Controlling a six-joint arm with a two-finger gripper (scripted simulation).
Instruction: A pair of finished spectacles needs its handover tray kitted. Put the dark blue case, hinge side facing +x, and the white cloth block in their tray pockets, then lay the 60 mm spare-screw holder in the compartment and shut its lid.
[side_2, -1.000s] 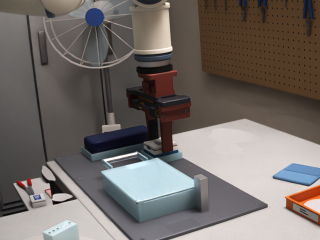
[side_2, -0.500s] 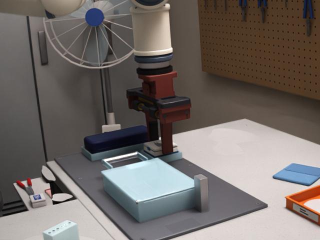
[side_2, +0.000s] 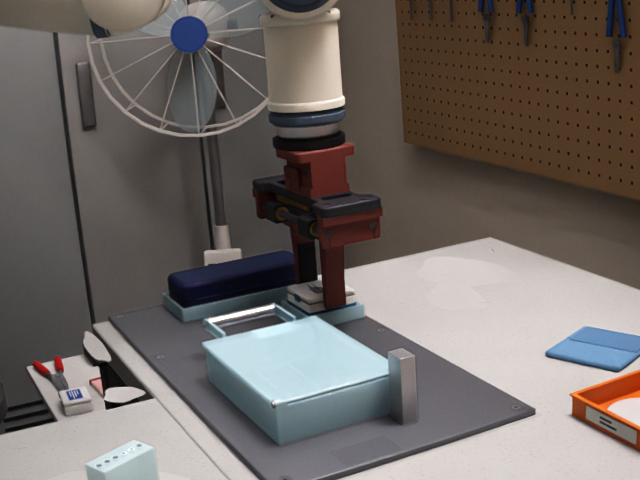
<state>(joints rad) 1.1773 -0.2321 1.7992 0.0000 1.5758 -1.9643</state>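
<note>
My gripper (side_2: 320, 297) grips the white cloth block (side_2: 320, 298), which sits down in the right tray pocket (side_2: 331, 310) at the far side of the grey base plate. The dark blue case (side_2: 231, 277) lies in the left tray pocket beside it. The pale blue compartment (side_2: 297, 374) stands in front with its lid lying flat on top and its metal handle (side_2: 245, 315) toward the pockets. The pale block with a row of holes (side_2: 121, 460) stands on the near left table corner.
A fan and a pegboard with tools stand behind. A grey post (side_2: 402, 385) stands at the compartment's right front corner. A blue cloth (side_2: 594, 347) and an orange tray (side_2: 612, 408) lie on the right of the table.
</note>
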